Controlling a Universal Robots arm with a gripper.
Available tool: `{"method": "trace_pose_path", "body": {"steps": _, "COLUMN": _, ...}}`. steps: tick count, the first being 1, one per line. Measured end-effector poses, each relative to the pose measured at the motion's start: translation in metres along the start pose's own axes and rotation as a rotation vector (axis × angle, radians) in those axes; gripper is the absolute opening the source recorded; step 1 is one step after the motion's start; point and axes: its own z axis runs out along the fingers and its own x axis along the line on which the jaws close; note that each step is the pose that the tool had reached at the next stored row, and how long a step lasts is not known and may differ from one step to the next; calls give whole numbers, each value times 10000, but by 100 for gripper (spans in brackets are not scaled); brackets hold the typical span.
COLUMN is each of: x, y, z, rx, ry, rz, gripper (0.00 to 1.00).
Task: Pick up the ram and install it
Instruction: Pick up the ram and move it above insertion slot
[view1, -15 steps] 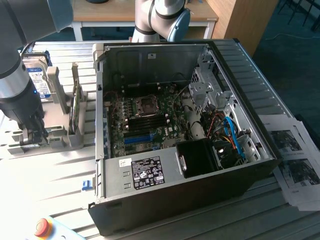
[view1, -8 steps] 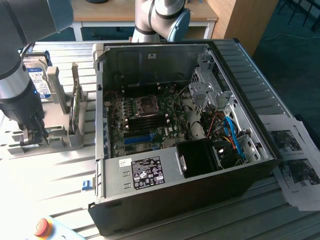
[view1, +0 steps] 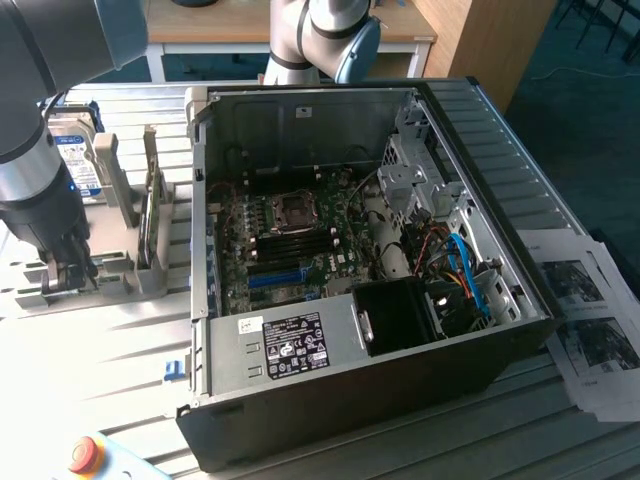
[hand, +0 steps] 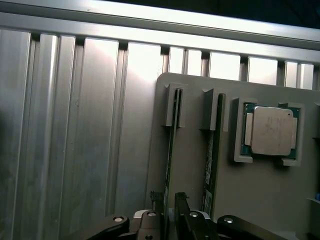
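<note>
Two thin green ram sticks stand on edge in the slots of a grey holder (hand: 192, 165). One ram (hand: 170, 145) runs straight between my gripper's fingertips; the other ram (hand: 210, 150) stands in the slot beside it. My gripper (hand: 168, 201) is open, with one dark fingertip (hand: 156, 200) on each side of the first stick and a small gap to it. In the exterior view the gripper (view1: 68, 278) hangs low over the holder's near end on the exterior view's left, beside the second ram (view1: 149, 218).
A processor chip (hand: 270, 131) lies in a pocket of the holder. A silver hard drive (view1: 76, 150) stands in the far part of the holder. The open computer case (view1: 470, 330) holds the motherboard with its black slots (view1: 293, 240). Printed papers (view1: 590, 320) lie on the exterior view's right.
</note>
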Motion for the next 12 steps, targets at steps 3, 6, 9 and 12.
{"method": "trace_pose_path", "body": {"steps": 3, "x": 0, "y": -1, "z": 6, "rx": 2, "ry": -1, "rz": 0, "gripper": 24}}
{"method": "trace_pose_path", "body": {"steps": 6, "x": 0, "y": 0, "z": 6, "rx": 2, "ry": -1, "rz": 0, "gripper": 24}}
{"method": "trace_pose_path", "body": {"steps": 9, "x": 1, "y": 0, "z": 8, "rx": 2, "ry": -1, "rz": -1, "gripper": 24}}
{"method": "trace_pose_path", "body": {"steps": 12, "x": 1, "y": -1, "z": 8, "rx": 2, "ry": -1, "rz": 0, "gripper": 24}}
